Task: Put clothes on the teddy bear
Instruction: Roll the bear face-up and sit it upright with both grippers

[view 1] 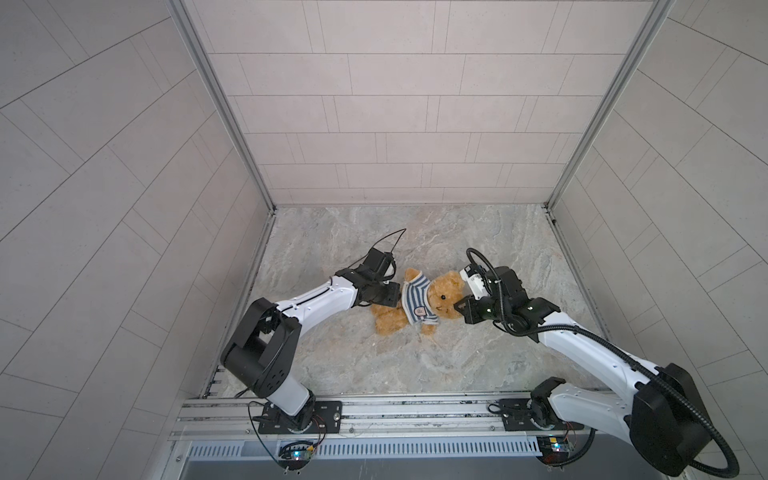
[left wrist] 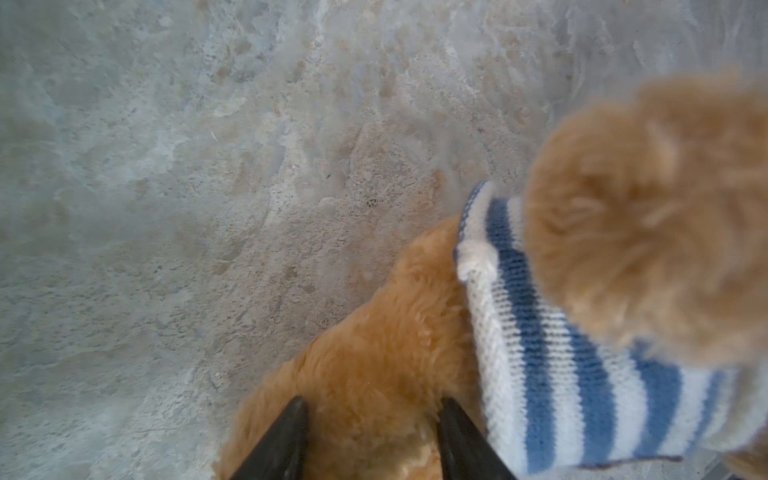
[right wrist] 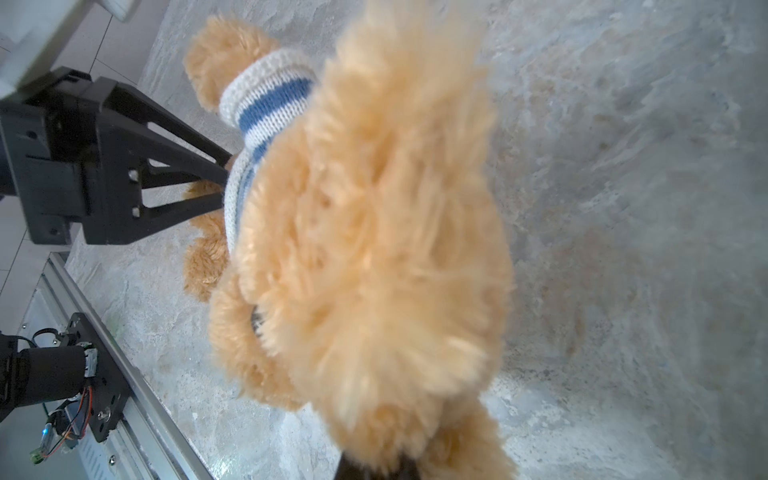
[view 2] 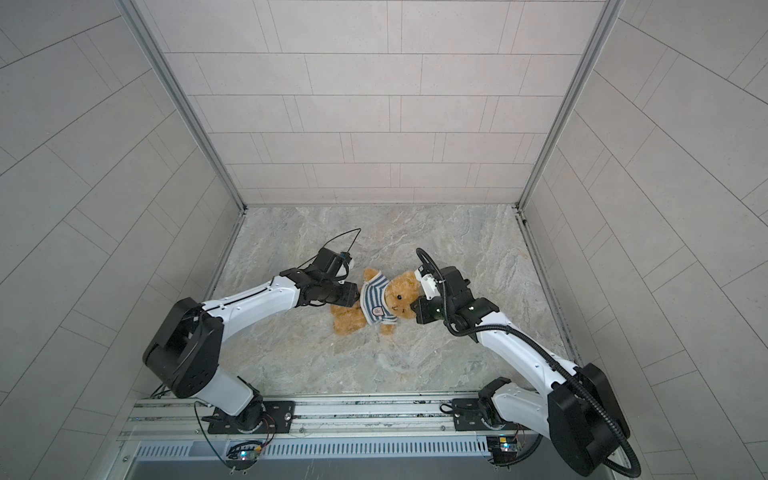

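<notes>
Roughly at the table's (view 1: 415,365) middle in both top views lies the bear (view 1: 441,293), on its back. Its long axis runs from the head at 3 o'clock to the legs at about 8 o'clock. The shirt (view 1: 415,301) covers the torso. One paw pokes from a sleeve toward 11 o'clock and the other shows below the hem side at 5 o'clock.

At the head end, the right gripper (view 1: 459,307) comes in from 3 o'clock. It is closed on fur at the side of the head; its wrist view is filled with that fur, and the fingertips are almost buried.

At the leg end, the left gripper (view 1: 394,293) reaches in from 9 o'clock, just beside the shirt's hem. In its wrist view the jaws stand partly apart with leg fur between them. The hem lies just to one side of them, outside the gap, so this gripper seems to grasp nothing.

The two grippers thus face each other along the bear's length. Any tug on the hem would likely go toward 9 o'clock, away from the anchored head, and the left gripper is much the nearer to that hem.
</notes>
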{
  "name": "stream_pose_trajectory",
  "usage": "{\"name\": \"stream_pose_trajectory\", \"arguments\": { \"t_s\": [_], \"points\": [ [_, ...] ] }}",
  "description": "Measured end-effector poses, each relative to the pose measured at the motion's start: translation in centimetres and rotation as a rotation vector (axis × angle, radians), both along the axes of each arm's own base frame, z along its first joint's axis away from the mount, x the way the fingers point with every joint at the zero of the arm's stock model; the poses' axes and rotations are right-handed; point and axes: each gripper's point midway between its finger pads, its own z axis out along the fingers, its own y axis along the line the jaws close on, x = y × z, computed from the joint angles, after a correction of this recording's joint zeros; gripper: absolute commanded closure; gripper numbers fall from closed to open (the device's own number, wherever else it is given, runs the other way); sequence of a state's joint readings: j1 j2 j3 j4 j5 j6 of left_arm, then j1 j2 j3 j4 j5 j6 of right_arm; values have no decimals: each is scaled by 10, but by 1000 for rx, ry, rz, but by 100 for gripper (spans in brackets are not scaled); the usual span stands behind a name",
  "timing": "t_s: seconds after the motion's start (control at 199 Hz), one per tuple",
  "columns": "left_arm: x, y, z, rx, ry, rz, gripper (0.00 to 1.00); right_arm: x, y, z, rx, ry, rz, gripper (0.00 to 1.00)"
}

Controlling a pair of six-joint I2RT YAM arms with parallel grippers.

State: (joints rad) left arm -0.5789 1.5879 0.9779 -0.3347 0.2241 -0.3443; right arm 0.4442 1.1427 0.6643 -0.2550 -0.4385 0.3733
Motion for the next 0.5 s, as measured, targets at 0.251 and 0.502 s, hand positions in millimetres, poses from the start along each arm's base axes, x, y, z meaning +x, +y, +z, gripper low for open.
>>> {"name": "stream_pose_trajectory", "arguments": {
  "t_s": [0.251, 0.502],
  "points": [
    [-3, 2, -8, -19, -2, 30, 53, 23, -4, -9, -50, 20, -35, 83],
    [-11, 6, -16, -39, 8, 51, 58, 47, 2, 0, -51, 6, -45, 70]
  ]
}}
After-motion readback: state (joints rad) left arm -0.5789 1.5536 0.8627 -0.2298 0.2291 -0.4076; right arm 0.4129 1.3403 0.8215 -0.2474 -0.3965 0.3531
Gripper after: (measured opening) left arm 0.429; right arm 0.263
